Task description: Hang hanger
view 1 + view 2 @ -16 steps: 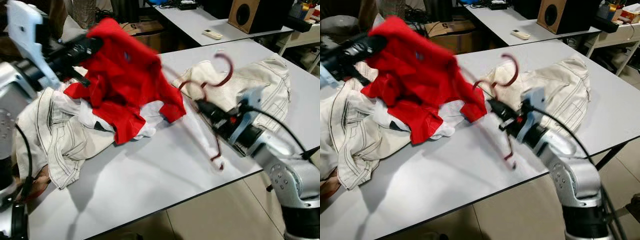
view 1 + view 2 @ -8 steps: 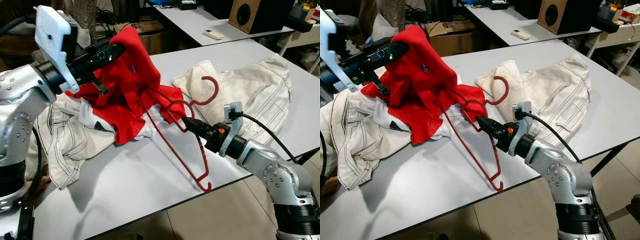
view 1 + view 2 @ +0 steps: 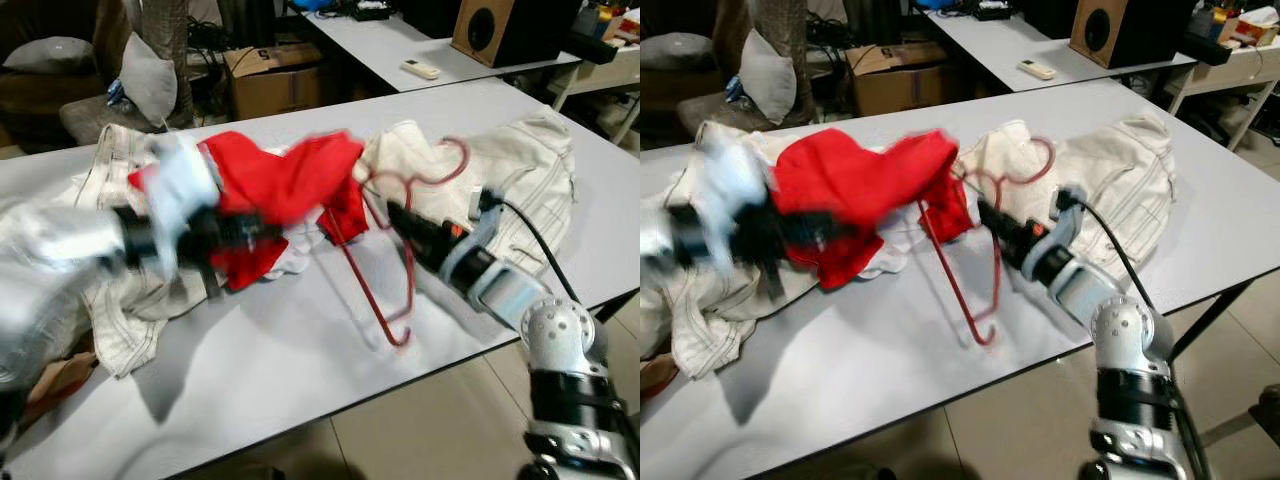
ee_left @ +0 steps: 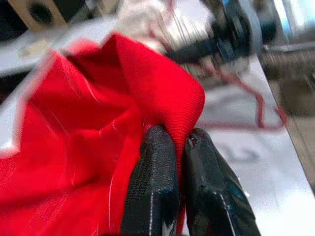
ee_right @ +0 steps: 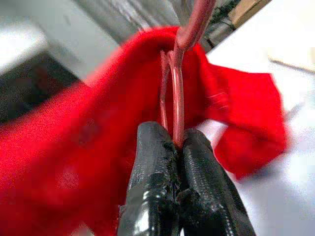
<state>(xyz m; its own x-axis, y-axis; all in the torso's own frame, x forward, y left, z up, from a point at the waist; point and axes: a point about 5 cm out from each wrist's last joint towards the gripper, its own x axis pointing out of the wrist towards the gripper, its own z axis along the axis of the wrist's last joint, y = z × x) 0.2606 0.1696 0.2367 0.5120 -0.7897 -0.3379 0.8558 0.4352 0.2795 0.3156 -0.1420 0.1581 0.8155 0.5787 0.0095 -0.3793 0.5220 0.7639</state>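
One red wire hanger (image 3: pixel 385 250), one red garment (image 3: pixel 285 195) and two grippers are at work over a grey table (image 3: pixel 300 350). Cream clothes lie in two heaps: a pile (image 3: pixel 110 270) at the table's left edge and a cream jacket (image 3: pixel 520 170) toward its right edge.

The right gripper (image 5: pixel 176 147) has its jaws pressed together on one shoulder of the hanger, just below the hook. The hanger is tilted, hook up over the cream jacket, its triangle slanting down so the lower corner is near the table's front edge. Its other shoulder reaches into the red garment.

The left gripper (image 4: pixel 179 147) has its jaws pinched on a fold of the red garment, which is raised above the left pile.

Half a second ago the left arm held the garment higher and further back; it has since swung lower and forward, blurred with motion. The hanger has come down a little, and its hook is blurred.
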